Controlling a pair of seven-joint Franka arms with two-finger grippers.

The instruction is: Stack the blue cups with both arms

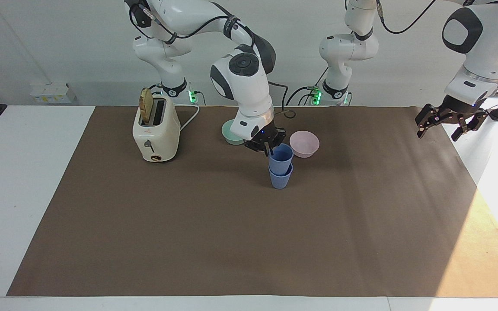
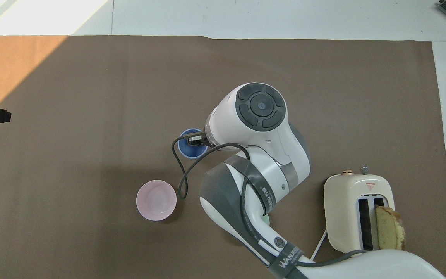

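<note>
Our right hand [image 1: 269,147] is opening to let go of the rim of the upper blue cup [image 1: 280,155], which sits upright, partly nested in the lower blue cup [image 1: 280,178] on the brown surface [image 1: 188,224], near the pink bowl [image 1: 304,143]. Both cups share one vertical axis directly under that hand, so we judge the coming move a straight push down or a full release. Our left hand [image 1: 443,122] waits spread open and empty over the surface's edge at the left arm's end.
</note>
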